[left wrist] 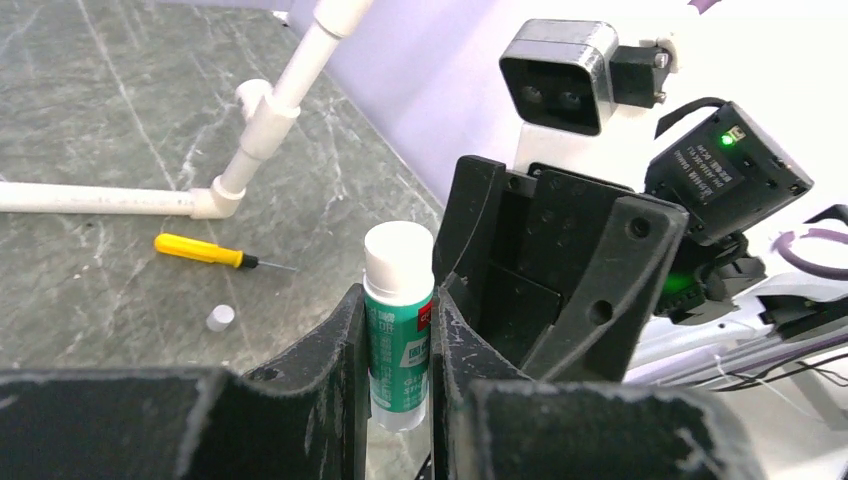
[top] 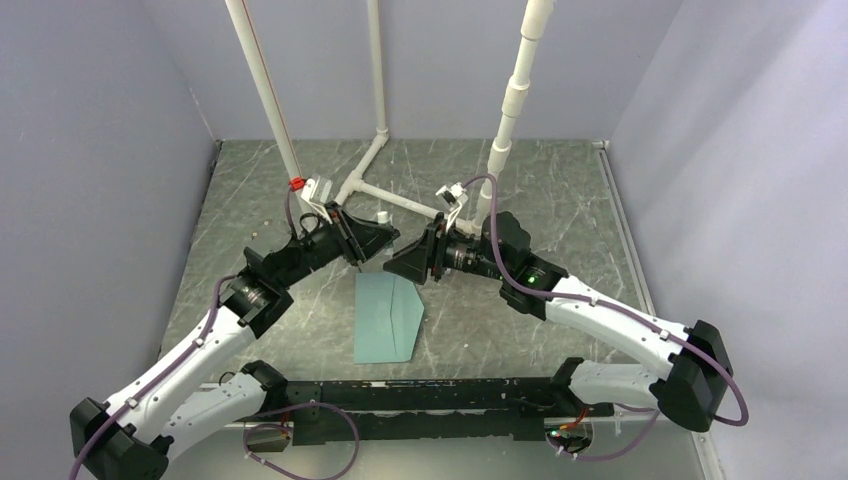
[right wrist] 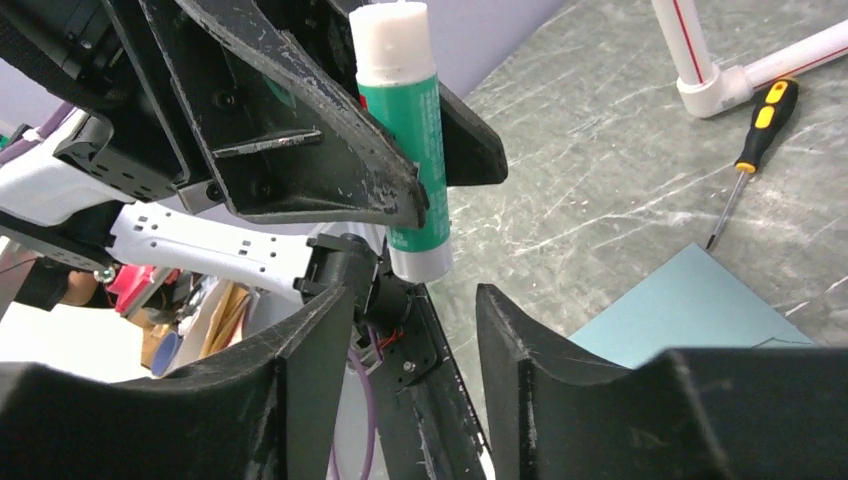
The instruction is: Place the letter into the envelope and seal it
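Your left claw [left wrist: 398, 310] clamps the glue stick [left wrist: 398, 262].
Your right claw [right wrist: 418, 285] gapes; envelope [top: 382, 325] flap open, not sealed; letter unseen.

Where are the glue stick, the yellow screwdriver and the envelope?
glue stick [left wrist: 397, 338]: left wrist view, on its green label.
yellow screwdriver [left wrist: 196, 249]: left wrist view, on its handle.
envelope [top: 383, 322]: top external view, middle of its body.

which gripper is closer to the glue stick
Left. The left gripper has its jaws clamped on the glue stick, holding it off the table. The right gripper faces it with jaws open, just short of the stick's lower end.
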You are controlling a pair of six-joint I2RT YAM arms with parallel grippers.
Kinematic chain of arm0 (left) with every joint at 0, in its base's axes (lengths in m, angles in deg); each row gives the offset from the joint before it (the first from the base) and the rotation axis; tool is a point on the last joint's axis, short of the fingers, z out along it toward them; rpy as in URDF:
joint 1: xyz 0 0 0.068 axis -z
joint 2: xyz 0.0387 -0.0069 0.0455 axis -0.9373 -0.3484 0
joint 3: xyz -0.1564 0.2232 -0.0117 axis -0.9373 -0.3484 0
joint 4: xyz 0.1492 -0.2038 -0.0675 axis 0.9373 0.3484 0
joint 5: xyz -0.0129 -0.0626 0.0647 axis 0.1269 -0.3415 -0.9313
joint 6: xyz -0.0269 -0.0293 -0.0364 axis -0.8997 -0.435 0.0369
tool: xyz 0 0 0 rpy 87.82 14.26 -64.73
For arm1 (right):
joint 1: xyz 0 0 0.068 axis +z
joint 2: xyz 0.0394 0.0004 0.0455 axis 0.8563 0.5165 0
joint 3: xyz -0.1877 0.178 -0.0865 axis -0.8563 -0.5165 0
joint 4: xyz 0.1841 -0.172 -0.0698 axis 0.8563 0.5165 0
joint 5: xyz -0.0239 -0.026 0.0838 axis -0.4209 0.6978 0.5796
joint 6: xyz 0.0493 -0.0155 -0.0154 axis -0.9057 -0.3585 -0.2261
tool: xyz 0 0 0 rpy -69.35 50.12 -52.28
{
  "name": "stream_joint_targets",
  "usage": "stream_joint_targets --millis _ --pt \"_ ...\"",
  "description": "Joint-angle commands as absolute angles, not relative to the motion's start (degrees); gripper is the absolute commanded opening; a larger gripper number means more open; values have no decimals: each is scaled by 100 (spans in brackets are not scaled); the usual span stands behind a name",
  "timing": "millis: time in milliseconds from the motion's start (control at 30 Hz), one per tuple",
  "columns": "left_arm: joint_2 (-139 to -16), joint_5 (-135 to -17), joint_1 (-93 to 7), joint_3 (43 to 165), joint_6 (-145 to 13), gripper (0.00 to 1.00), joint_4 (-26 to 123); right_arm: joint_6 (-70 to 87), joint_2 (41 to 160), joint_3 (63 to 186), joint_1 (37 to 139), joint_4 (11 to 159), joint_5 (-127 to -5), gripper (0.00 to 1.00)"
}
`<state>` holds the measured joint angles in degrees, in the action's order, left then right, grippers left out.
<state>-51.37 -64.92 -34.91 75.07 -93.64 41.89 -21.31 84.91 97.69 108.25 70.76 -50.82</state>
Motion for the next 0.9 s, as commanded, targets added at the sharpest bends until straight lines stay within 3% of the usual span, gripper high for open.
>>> stream_joint_targets --millis 0,67,233,367,400,867 --pt "-5192 -6213 -3503 7605 -9849 3 3484 -2062 8484 10265 10839 6863 -5121 47" --pt "-5176 -6119 -3499 7558 -10010 2 3321 -2134 8519 10373 10839 6981 -5207 38" --pt "-5136 -5961 -3498 7506 -10249 3 3093 -2363 8463 10324 10839 6687 -5166 31" --pt "-5071 -5859 -3499 7509 -10343 2 3008 -2542 8451 10334 10834 6605 -5045 2" --pt "-5043 -5804 -3498 7506 -10337 2 2971 -2624 8389 10267 10830 6451 -4963 0" --pt "-4394 -3488 -3500 7369 -9092 2 1949 -4286 8473 9822 10680 3000 -1675 0"
